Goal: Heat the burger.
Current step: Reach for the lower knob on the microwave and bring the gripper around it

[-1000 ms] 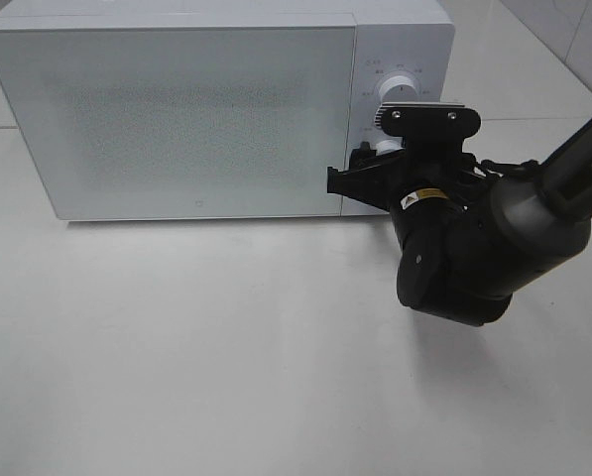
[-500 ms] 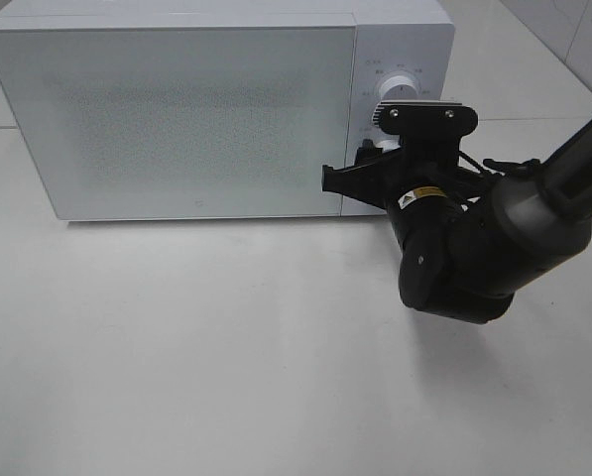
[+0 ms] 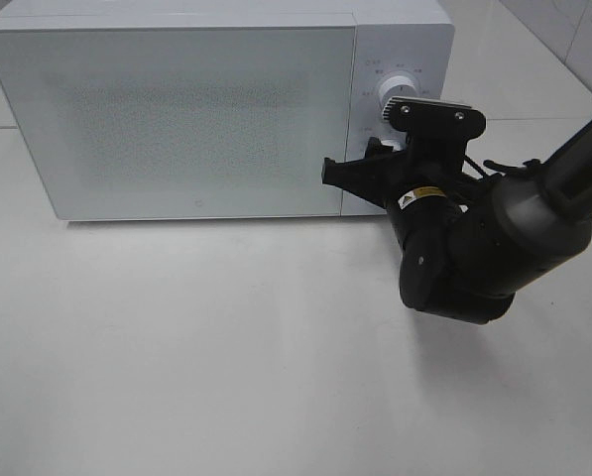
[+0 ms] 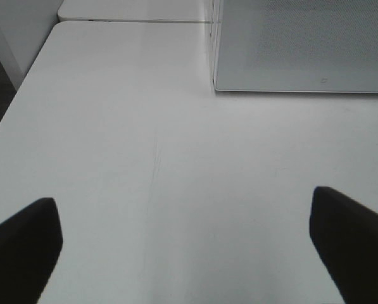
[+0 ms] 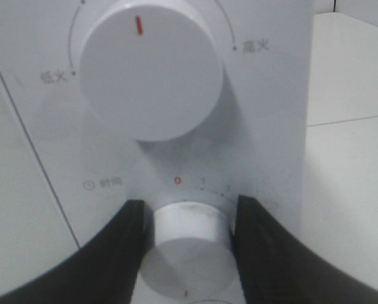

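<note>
- The microwave (image 3: 177,119) stands at the back of the white table (image 3: 226,337), door shut flat, its speckled front giving no look inside.
- Where the burger is I cannot tell; no view shows it.
- The right gripper (image 5: 190,209) is up against the control panel (image 3: 414,40) on the microwave's right side.
- Wrist view: its two black fingers (image 5: 113,253) sit one on each side of the lower knob (image 5: 192,244), the small white one under the red 0 of the dial.
- The claw is narrow here, the fingers right at the knob's sides; a true pinch or a hair of a gap, I cannot tell.
- Just above it the upper knob (image 5: 151,76) is untouched, its red mark pointing up.
- From the high camera, the dark right arm (image 3: 474,258) reaches in from the right edge and covers the lower part of the panel.
- The left gripper (image 4: 182,199) hangs over bare table with its claw wide and nothing between the tips.
- Its view catches the microwave's lower front corner ahead, well apart from the fingers.
</note>
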You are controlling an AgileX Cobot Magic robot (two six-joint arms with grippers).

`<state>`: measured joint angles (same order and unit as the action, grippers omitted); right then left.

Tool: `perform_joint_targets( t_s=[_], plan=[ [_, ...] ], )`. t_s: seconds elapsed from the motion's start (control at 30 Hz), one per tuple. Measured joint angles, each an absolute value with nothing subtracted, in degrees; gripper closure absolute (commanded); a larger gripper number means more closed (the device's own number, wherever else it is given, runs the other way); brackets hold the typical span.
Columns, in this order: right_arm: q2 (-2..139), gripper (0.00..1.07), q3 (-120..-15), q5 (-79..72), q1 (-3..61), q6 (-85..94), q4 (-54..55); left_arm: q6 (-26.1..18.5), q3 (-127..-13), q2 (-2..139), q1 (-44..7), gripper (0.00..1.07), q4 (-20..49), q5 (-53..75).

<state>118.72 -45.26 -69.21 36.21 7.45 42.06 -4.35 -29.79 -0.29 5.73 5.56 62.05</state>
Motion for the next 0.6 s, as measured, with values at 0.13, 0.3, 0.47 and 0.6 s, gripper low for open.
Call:
perform_joint_targets(
  t_s=[0.13, 0.3, 0.47, 0.6],
  plan=[
    [118.72, 0.98, -45.26, -69.21, 36.21, 4.76, 42.17, -4.35, -29.79, -0.29, 5.73, 0.07, 5.56, 62.05],
    [118.72, 0.98, -45.21, -69.33, 36.21, -3.61, 42.40, -4.35, -29.79, -0.29, 5.73, 0.07, 5.56, 62.05],
    [118.72, 0.98, -45.09, -69.39, 36.21, -10.54, 42.51, -4.35, -29.79, -0.29, 5.73, 0.07, 5.56, 62.05],
    [118.72, 0.98, -44.86, -69.44, 36.21, -20.11, 42.57, -4.35, -29.79, -0.29, 5.73, 0.07, 5.56, 62.05]
  ],
)
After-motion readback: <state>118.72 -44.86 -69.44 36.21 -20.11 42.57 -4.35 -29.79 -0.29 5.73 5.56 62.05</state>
